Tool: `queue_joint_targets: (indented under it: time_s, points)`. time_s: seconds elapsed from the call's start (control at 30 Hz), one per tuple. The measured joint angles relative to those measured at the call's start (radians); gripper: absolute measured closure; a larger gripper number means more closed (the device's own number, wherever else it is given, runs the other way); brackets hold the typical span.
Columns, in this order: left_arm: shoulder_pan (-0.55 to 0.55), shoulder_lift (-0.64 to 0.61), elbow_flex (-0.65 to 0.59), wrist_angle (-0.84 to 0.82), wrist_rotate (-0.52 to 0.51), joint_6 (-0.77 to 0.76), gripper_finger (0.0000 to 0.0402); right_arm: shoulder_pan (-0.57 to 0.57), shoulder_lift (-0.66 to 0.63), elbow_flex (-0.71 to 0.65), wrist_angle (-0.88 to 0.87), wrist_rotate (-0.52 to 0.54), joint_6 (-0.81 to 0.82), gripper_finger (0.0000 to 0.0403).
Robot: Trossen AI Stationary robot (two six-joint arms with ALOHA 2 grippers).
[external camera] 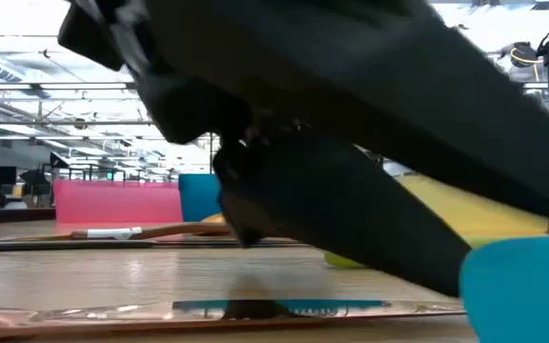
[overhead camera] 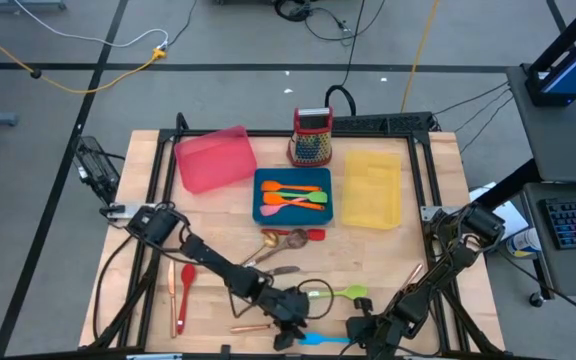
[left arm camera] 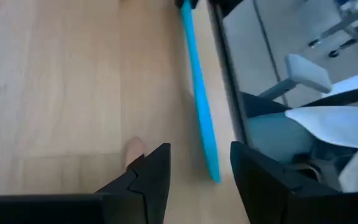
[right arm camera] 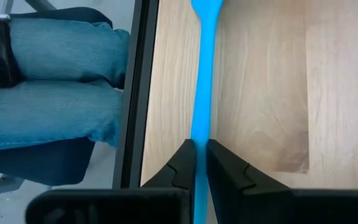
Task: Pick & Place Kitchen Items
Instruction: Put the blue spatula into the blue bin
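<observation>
A blue utensil [overhead camera: 323, 340] with a long slim handle lies along the table's near edge, between my two grippers. My right gripper [right arm camera: 201, 163] is shut on its handle. The utensil runs from there toward my left gripper [left arm camera: 199, 177], which stands open with the utensil's free end [left arm camera: 212, 168] between its fingertips. No touch shows there. In the low view both arms fill the picture, with a blue part [external camera: 522, 286] close by at the right. My right gripper pinches the blue utensil's handle [right arm camera: 201, 134] between its two fingers. The fingers come from the table's right, slanting down, and lie along the handle, not across it. The handle goes on past the fingertips to a wider end [right arm camera: 207, 7]. Whether it rests on the wood I cannot tell.
A blue tray [overhead camera: 260, 205] with orange, pink and green utensils, a pink tray [overhead camera: 213, 158], a yellow tray [overhead camera: 373, 188] and a grater [overhead camera: 311, 137] stand at the back. Loose cutlery, a red spoon [overhead camera: 186, 280] and a green spatula [overhead camera: 346, 293] lie mid-table. A seated person's legs [right arm camera: 55, 93] are just beyond the near edge.
</observation>
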Motion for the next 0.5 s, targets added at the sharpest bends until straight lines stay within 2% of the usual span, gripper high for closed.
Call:
queue_joint_targets:
  time_s: [0.07, 0.5]
  points:
    - [0.000, 0.003, 0.020, -0.043, -0.011, -0.001, 0.0231, 0.000, 0.000, 0.000, 0.003, 0.005, -0.007, 0.0385]
    - [-0.023, 0.034, 0.057, -0.023, -0.008, -0.023, 0.0232, 0.013, 0.001, 0.000, 0.009, 0.061, -0.030, 0.0385]
